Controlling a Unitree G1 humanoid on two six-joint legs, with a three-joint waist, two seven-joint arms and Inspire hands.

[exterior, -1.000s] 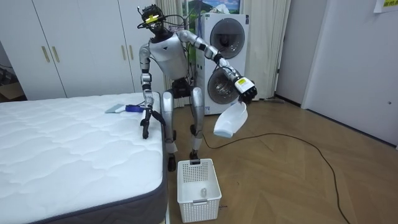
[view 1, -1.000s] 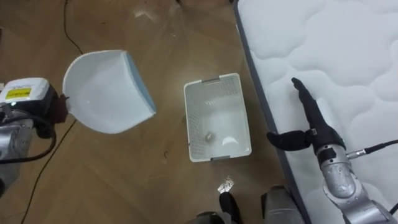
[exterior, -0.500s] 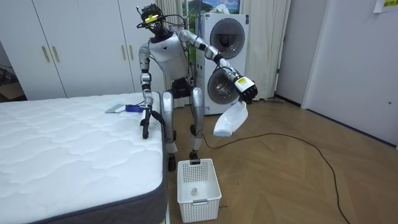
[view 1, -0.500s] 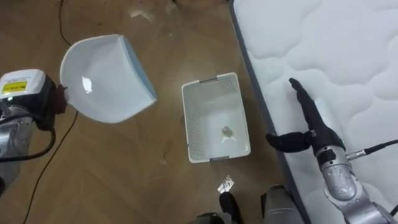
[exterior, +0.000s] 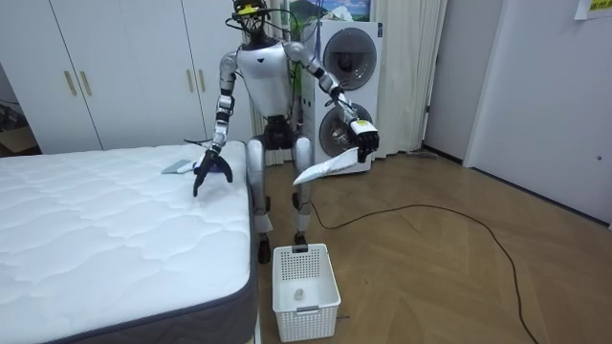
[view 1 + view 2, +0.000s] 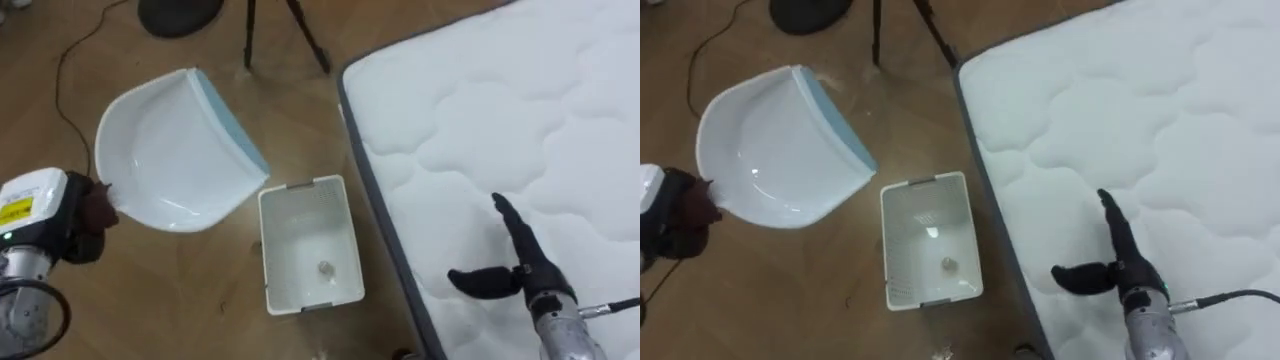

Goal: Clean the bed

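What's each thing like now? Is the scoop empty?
White plastic dustpan with blue edge: held by its handle, empty.
White slotted plastic basket: upright on the floor, one small scrap inside.
White quilted mattress: uncovered.
Left hand: shut round the dustpan handle.
Right hand: open over the mattress.

A home bedroom with a laundry corner: a quilted white bed, tall white wardrobes, stacked washing machines, wood floor
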